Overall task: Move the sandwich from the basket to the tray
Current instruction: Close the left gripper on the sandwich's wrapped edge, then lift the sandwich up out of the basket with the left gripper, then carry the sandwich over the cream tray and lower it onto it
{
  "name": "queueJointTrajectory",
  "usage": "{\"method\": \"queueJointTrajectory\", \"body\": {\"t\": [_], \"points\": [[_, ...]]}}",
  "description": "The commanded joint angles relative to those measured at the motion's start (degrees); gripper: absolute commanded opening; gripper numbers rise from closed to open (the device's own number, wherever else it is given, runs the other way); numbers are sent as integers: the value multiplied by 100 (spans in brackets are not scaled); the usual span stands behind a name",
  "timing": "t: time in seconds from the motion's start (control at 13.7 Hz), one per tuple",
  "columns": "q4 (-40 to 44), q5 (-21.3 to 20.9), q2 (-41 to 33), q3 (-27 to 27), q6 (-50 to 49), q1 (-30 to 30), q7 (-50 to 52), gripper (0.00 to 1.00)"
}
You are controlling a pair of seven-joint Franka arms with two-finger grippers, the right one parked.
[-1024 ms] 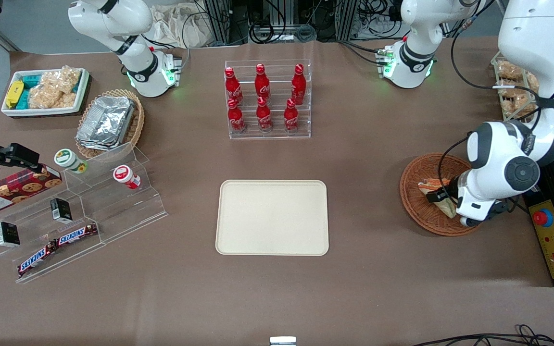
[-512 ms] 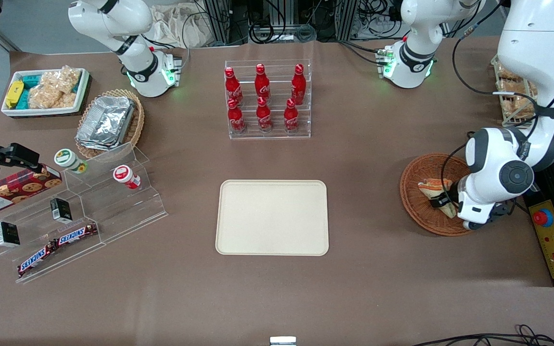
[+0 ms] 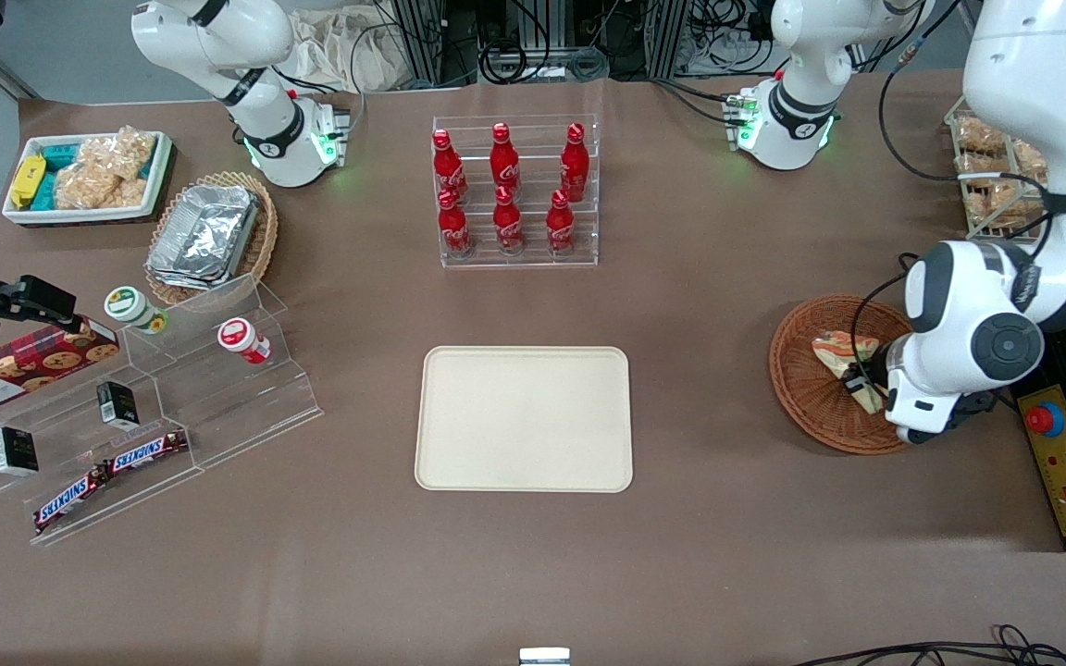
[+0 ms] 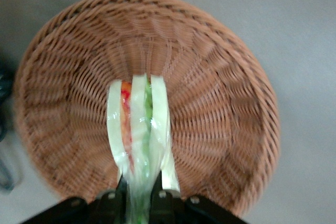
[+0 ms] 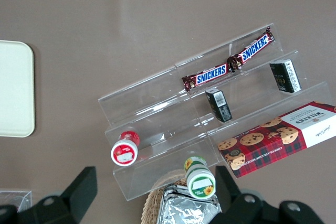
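The sandwich [image 3: 840, 352] is a clear-wrapped wedge with pale bread and orange and green stripes. It is in the round reddish-brown wicker basket [image 3: 806, 407] toward the working arm's end of the table. My left gripper [image 3: 859, 381] is shut on the sandwich's wrap end. In the left wrist view the sandwich [image 4: 137, 129] sticks out from between the black fingers [image 4: 113, 203] of the gripper [image 4: 137, 203], with the basket [image 4: 220, 114] below it. The cream-beige tray [image 3: 524, 418] lies flat at the table's middle, apart from the basket.
A clear rack of red cola bottles [image 3: 514, 190] stands farther from the camera than the tray. A clear stepped shelf [image 3: 158, 416] with snacks, an oval basket of foil trays [image 3: 209, 236] and a white snack bin [image 3: 89, 176] lie toward the parked arm's end. A control box [image 3: 1065, 458] sits beside the basket.
The gripper has closed on the sandwich and shifted it a little toward the working arm's end. The wrist has barely moved.
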State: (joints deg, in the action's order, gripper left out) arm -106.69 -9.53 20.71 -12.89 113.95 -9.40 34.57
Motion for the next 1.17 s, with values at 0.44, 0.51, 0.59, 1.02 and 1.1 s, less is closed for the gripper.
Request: {"method": "queueJointTrajectory", "body": {"t": [0.44,0.51,0.59,1.02,1.1], "points": [[3575,583,-137,-416,-2834,44,-1039,3],[3672,645,-155,-425,-2834,52,-1067,3],[3699,654,-146,-460,-2799,70,-1058,3],[3050,338,476,-987,-1730,1201,-970,4],[3049,329,765,-979,-1492,1491,-944,5]]}}
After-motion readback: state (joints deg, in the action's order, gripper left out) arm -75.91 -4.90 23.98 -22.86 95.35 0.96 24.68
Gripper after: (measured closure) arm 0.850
